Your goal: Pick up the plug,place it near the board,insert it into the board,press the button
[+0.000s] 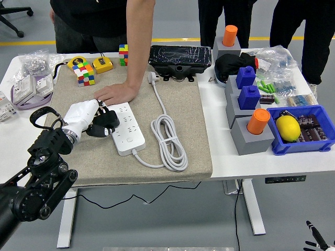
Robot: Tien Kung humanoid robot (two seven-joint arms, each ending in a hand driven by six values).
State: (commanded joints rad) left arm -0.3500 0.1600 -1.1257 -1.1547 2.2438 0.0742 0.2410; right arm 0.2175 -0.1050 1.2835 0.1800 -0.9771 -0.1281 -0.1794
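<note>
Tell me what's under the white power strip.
The white power strip lies on a beige fabric mat. The left hand holds the black plug over its left edge.
</note>
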